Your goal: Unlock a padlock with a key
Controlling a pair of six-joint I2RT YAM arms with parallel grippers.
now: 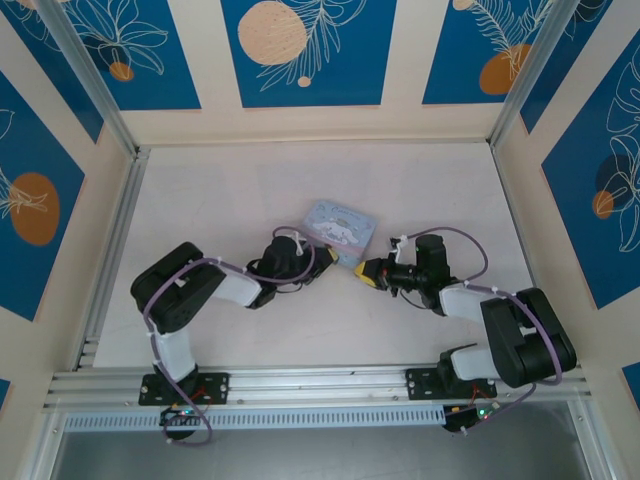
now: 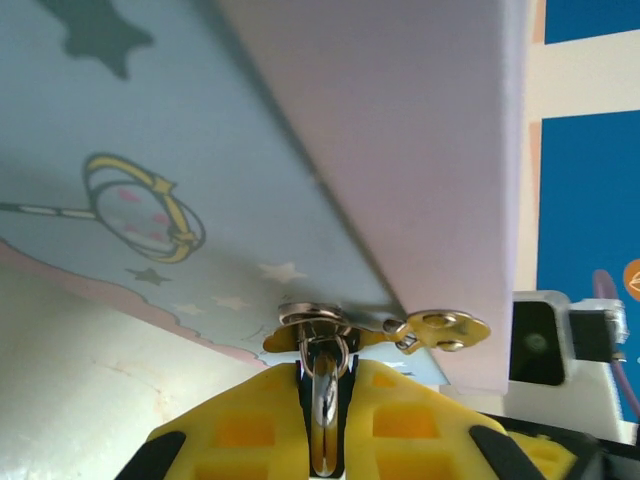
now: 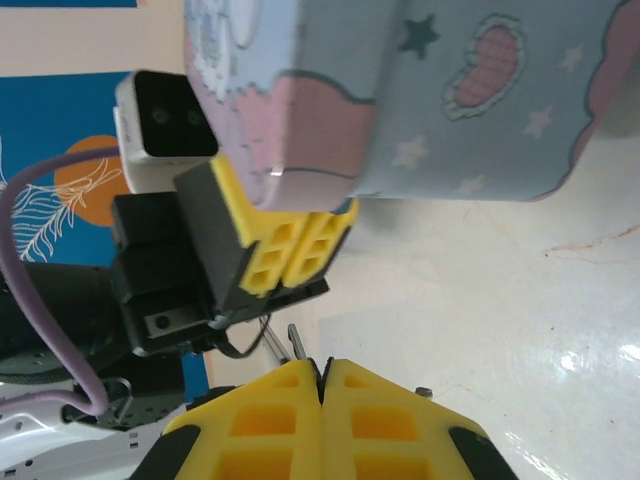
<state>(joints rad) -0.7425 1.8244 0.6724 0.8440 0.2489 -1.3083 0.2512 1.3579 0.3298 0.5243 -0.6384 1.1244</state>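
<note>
My left gripper (image 2: pixel 325 365) is shut on the padlock (image 2: pixel 326 415), which shows as a narrow shiny strip between the yellow pads, its dark body hidden. The top of the padlock passes through the small ring of the brass clasp (image 2: pixel 440 328) on the pale blue cartoon tin (image 2: pixel 150 150). My right gripper (image 3: pixel 322 362) is shut on the key (image 3: pixel 297 342), whose thin silvery tip pokes out past the fingertips. That tip points toward the left gripper (image 3: pixel 290 245) under the tin (image 3: pixel 450 90), with a gap between them. From above, the left gripper (image 1: pixel 333 256) and right gripper (image 1: pixel 366 271) face each other just in front of the tin (image 1: pixel 340 222).
The tin lies at the middle of the pale tabletop (image 1: pixel 230 190). An aluminium rail (image 1: pixel 300 385) runs along the near edge, and blue patterned panels wall the cell on three sides. The right wrist's white camera housing (image 2: pixel 540 340) sits close beyond the clasp.
</note>
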